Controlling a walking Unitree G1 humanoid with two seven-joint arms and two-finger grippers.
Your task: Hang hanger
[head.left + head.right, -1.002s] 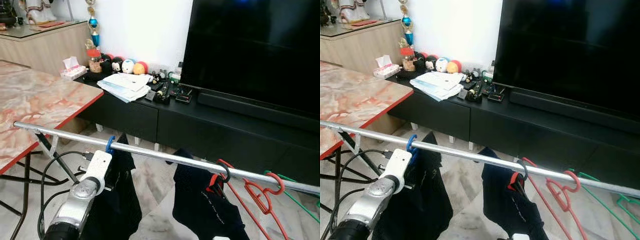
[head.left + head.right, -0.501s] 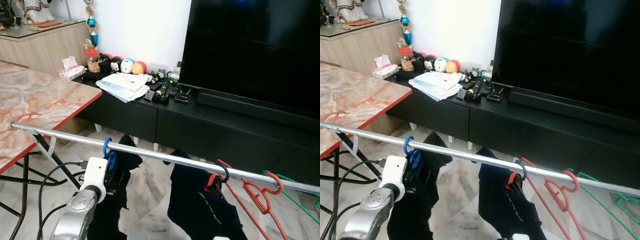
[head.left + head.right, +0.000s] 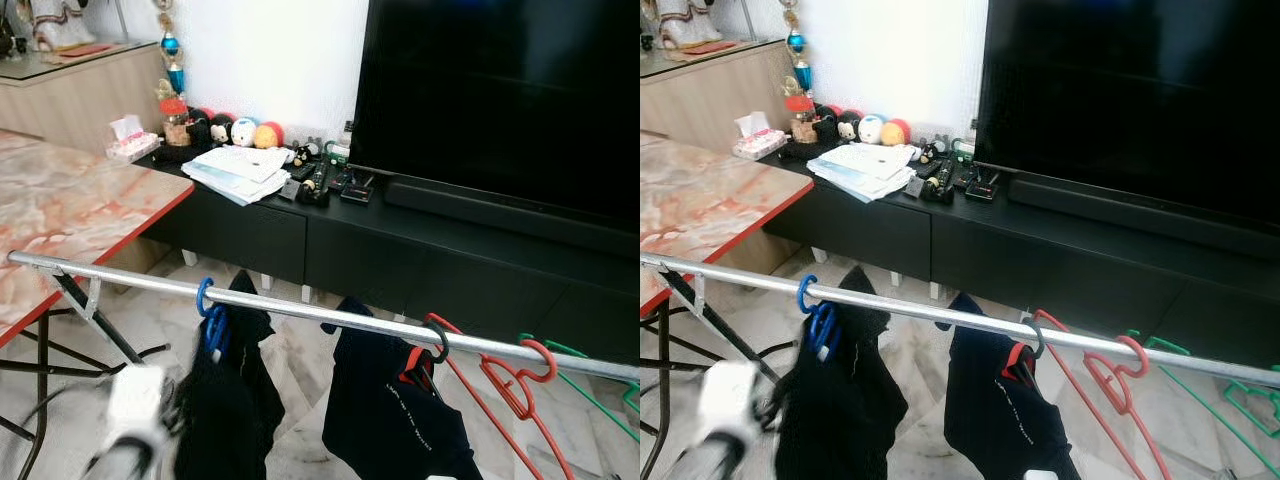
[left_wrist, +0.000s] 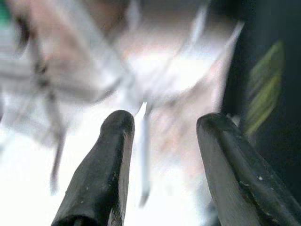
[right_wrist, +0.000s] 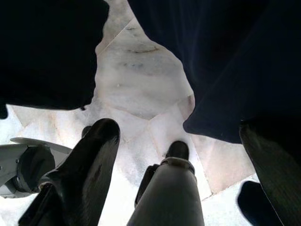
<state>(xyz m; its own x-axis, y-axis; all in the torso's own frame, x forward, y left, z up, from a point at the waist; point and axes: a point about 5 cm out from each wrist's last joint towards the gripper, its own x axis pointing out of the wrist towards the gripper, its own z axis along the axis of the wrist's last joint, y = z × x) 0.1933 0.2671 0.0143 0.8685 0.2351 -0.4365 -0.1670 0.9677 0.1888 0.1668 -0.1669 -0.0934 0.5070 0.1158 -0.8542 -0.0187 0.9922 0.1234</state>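
Already the blue hanger [image 3: 205,300] sits hooked over the metal rail [image 3: 300,312], carrying a dark garment [image 3: 225,400] that drapes straight down from it. Taking the rail as the landmark: behind it stands a black TV console [image 3: 400,250] under a large dark television [image 3: 500,100], with papers [image 3: 235,170] and small round toys [image 3: 240,132] on the console's top. Beyond the rail's left end a marble-patterned desk [image 3: 60,220] with a red edge juts in. Further right along the rail hang a second dark garment [image 3: 390,410] on a black-hooked hanger, then a bare red hanger [image 3: 515,375], then a green one [image 3: 580,385].

Below the rail and left of the blue hanger, the left gripper [image 4: 160,160] is motion-blurred; in its wrist view the jaws stand spread with nothing between them, so the hook bears its own load on the rail. The right gripper [image 5: 178,155] hangs low beneath the garments, jaws wide apart over the marble floor [image 5: 141,80]. The hanging looks complete, I judge.
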